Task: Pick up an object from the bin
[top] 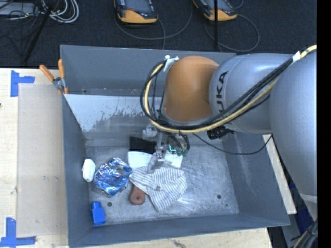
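Observation:
My gripper [158, 158] hangs under the arm's wrist, low over the middle of the bin. Its tip comes down at the upper edge of a crumpled striped grey-and-white cloth [161, 186]. A flat white piece [136, 158] lies just to its left, and a black box [140, 143] sits behind that. Another white piece [177, 161] shows just to the right of the gripper. A small brown rounded thing [137, 196] pokes out from under the cloth's left edge.
A crumpled blue and silver foil bag [111, 176] lies left of the cloth, with a white oval thing [88, 169] beside it. A small blue block [98, 213] sits in the front left corner. The arm's orange dome and cables cover the bin's back middle.

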Robot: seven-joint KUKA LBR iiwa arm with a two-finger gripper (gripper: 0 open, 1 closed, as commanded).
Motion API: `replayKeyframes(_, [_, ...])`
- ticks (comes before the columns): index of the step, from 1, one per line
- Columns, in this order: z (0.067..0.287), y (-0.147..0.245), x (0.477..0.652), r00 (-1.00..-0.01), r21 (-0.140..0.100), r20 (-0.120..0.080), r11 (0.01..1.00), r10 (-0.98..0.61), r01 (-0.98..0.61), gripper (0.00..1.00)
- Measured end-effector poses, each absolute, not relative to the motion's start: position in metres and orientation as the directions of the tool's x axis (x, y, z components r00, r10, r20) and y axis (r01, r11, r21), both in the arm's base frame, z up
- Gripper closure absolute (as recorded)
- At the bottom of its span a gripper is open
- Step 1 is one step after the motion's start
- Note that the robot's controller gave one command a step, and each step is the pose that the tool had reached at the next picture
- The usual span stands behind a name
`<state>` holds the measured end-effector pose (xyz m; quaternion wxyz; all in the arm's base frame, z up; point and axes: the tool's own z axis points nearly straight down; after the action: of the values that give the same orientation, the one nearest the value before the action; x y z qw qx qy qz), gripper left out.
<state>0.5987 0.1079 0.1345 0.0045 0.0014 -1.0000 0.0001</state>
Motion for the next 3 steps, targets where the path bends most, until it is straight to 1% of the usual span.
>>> replayKeyframes(1, [0.139, 0.107, 0.601, -1.000, 0.001, 0.002, 1.000, -0.001, -0.001, 0.00])
replayKeyframes(2, [0.090, 0.095, 0.614, -1.000, 0.001, 0.001, 1.000, -0.024, -0.024, 0.00])
replayKeyframes(3, [0.087, 0.091, 0.613, -1.000, -0.003, -0.003, 1.000, -0.022, -0.022, 0.00])
